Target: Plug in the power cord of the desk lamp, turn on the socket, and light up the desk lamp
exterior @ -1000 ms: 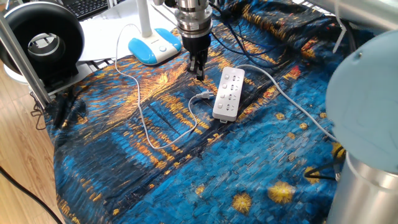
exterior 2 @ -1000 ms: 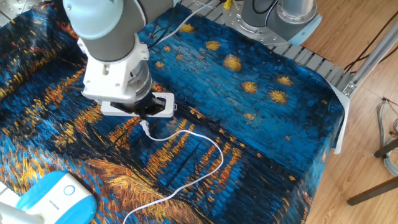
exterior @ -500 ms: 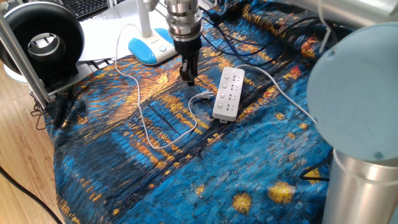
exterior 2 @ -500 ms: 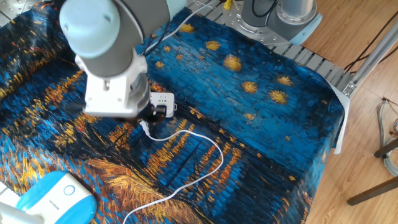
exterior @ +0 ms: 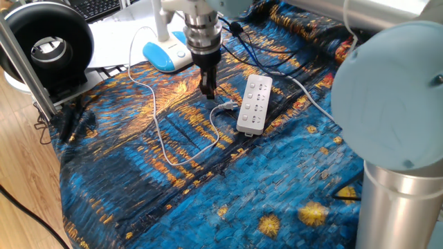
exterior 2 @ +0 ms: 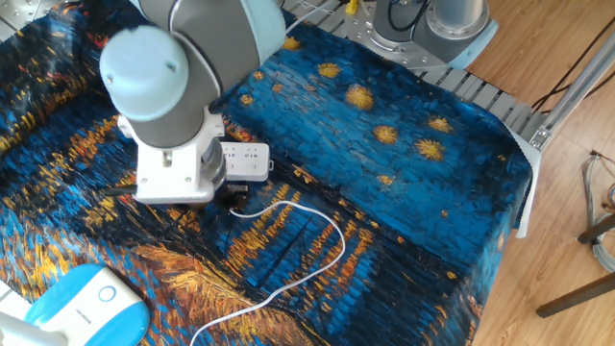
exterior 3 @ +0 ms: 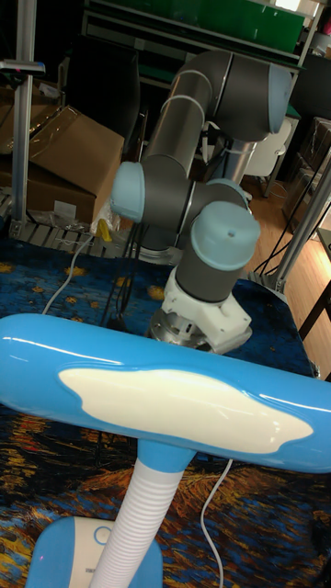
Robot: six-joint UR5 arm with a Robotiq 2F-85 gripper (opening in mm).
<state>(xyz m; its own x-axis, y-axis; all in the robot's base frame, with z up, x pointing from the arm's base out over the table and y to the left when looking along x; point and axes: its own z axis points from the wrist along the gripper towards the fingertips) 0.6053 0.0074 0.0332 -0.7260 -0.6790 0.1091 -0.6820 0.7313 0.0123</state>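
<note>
The socket is a white power strip lying flat on the blue patterned cloth, also seen partly behind the wrist. The power cord loops across the cloth from the desk lamp base and ends in a small white plug lying just left of the strip, unplugged. My gripper hangs over the cloth a little up and left of the plug, its dark fingers about half open and holding nothing. In the other fixed view my wrist hides the fingers. The desk lamp head fills the tall fixed view.
A black ring-shaped device stands at the far left behind a metal post. The strip's thick white cable runs off to the right. Black cables lie behind the strip. A keyboard sits at the back.
My gripper has shifted left, away from the power strip, and now sits up and left of the plug. Plug, cord and strip have not moved.
</note>
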